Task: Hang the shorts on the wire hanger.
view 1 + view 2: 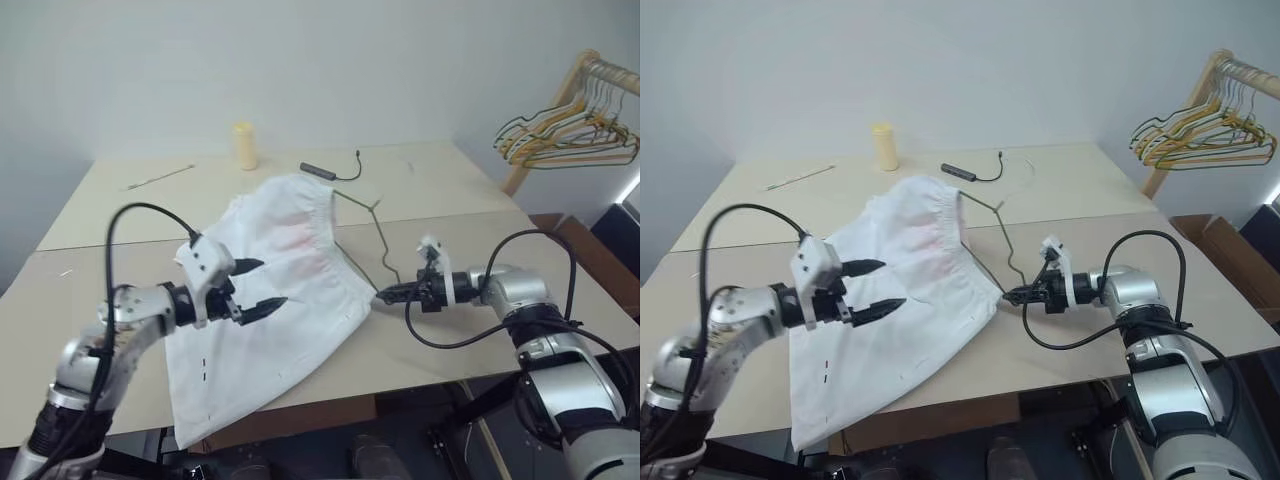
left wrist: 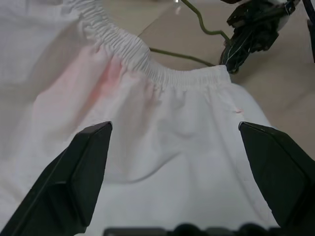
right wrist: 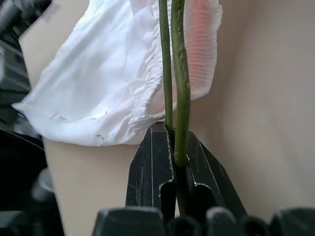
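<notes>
On the table (image 1: 450,190), the shorts (image 1: 290,300) are lying spread out, their gathered waistband toward the right side and a faint pink stain showing near it; the lower hem is hanging a little over the near edge. The hanger (image 1: 380,240) is lying at the shorts' right side, its wire running along the waistband edge, partly inside the shorts, and its hook reaching toward the far side of the table.

The right tool (image 1: 1018,296) is pinching the hanger wire at the corner of the shorts, its fingers closed tight on two strands of the green wire, as the right wrist view shows (image 3: 177,147). The left tool (image 1: 258,285) is hovering above the shorts with its fingers (image 2: 78,182) spread wide apart and nothing between them; it is pointing toward the right tool.

Farther back on the table a yellow bottle (image 1: 245,146) is standing upright, a dark cable (image 1: 335,172) is lying near it, and a thin stick (image 1: 160,177) is resting toward the left. Off to the right, a bunch of hangers (image 1: 570,135) is hanging on a wooden rail (image 1: 560,105).
</notes>
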Available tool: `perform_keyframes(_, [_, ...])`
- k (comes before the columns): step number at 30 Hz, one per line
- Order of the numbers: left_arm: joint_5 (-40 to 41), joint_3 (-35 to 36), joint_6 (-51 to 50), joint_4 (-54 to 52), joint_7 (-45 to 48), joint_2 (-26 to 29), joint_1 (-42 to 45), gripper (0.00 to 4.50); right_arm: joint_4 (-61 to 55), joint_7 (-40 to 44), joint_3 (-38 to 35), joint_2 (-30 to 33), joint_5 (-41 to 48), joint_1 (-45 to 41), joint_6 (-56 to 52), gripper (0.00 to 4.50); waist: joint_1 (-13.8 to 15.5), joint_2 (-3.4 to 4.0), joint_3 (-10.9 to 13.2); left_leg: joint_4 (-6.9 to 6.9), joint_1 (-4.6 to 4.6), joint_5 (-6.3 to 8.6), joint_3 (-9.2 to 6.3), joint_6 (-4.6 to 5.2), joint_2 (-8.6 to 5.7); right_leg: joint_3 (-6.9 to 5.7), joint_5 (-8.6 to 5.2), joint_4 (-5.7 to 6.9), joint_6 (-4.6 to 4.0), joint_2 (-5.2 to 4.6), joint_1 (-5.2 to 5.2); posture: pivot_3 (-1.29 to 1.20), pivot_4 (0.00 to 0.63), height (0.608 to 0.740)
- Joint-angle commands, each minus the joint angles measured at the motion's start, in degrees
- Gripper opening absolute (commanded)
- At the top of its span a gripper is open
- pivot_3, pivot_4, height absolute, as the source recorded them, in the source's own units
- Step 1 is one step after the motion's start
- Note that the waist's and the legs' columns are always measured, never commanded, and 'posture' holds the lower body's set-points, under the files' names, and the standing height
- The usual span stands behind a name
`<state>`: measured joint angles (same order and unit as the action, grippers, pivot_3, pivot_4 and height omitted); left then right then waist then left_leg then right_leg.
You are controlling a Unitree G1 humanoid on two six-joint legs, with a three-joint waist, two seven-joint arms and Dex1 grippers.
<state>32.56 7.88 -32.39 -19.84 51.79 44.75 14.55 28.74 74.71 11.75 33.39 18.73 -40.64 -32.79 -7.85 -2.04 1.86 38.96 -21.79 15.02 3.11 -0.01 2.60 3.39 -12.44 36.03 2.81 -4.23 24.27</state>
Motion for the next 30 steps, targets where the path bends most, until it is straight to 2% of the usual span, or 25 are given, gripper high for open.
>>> perform_keyframes(1, [5.7,8.9,2.6,1.8,5.4,3.8,5.7,4.48,-10.4,-1.6,-1.7,1.1,-0.7,0.8,3.3,0.0,-0.4,0.01,0.0,0.0,0.01,0.0,-0.01,0.0,0.0,-0.02,-0.01,-0.03,0.01,0.0,-0.02,-0.1,0.0,0.74])
perform_keyframes(6, [15.4,18.2,1.3,7.4,10.8,7.7,14.9,4.48,-17.2,-4.1,0.6,1.0,-4.2,-0.1,4.3,0.0,-0.9,-0.02,0.0,0.01,0.06,0.0,0.0,0.0,-0.04,-0.03,-0.02,-0.06,0.05,-0.07,-0.12,-0.09,0.0,0.74])
perform_keyframes(8, [15.4,18.7,1.5,8.9,12.7,9.9,16.2,4.48,-19.0,-4.4,1.6,1.0,-5.4,-0.5,4.4,0.0,-1.1,-0.02,0.0,0.01,0.05,0.0,-0.01,0.0,-0.03,-0.04,-0.01,-0.05,0.04,-0.05,-0.08,-0.08,0.0,0.74])
perform_keyframes(11, [9.0,13.9,5.3,10.9,17.0,14.6,16.3,4.48,-22.0,-3.4,4.1,1.1,-7.1,-1.3,4.3,0.0,-1.2,-0.01,0.0,-0.03,0.1,0.0,0.01,0.0,-0.04,-0.02,-0.02,-0.06,0.05,-0.06,-0.11,-0.07,0.0,0.74])
perform_keyframes(18, [-2.2,1.3,12.8,15.5,26.1,18.4,17.7,4.48,-26.1,-4.2,7.7,0.0,-8.7,-3.1,2.5,0.0,-0.6,-0.01,0.0,-0.02,0.12,-0.01,0.02,-0.02,-0.03,-0.02,-0.03,0.0,0.04,-0.03,-0.11,-0.05,0.0,0.74])
perform_keyframes(21, [-6.3,-2.4,15.3,18.8,27.6,18.2,19.5,4.48,-26.9,-4.4,8.7,-0.5,-9.3,-3.5,2.1,0.0,-0.4,-0.01,0.0,-0.02,0.03,-0.01,0.03,-0.01,-0.03,-0.03,-0.03,-0.03,0.03,-0.03,-0.04,-0.06,0.0,0.74])
perform_keyframes(28, [-7.4,-6.4,13.9,23.3,34.0,18.1,22.8,4.48,-29.1,-4.1,11.0,-0.3,-10.8,-3.3,1.8,0.0,-0.4,-0.01,0.0,0.0,-0.06,-0.01,0.02,-0.01,-0.02,-0.05,-0.03,-0.01,0.03,-0.03,0.02,-0.08,0.0,0.74])
perform_keyframes(29, [-7.4,-6.9,13.5,23.4,34.9,18.1,22.9,4.09,-29.4,-4.2,11.2,-0.3,-11.1,-3.2,1.6,0.0,-0.5,-0.01,0.0,0.0,-0.06,-0.01,0.02,-0.01,-0.02,-0.05,-0.03,-0.01,0.03,-0.03,0.02,-0.08,0.0,0.74])
perform_keyframes(30, [-7.6,-7.2,13.1,23.4,35.2,18.0,22.9,3.9,-29.7,-4.3,11.5,-0.2,-11.4,-3.2,1.6,0.0,-0.6,-0.01,0.0,0.0,-0.06,-0.01,0.02,-0.01,-0.02,-0.04,-0.03,0.0,0.03,-0.03,0.02,-0.08,0.0,0.74])
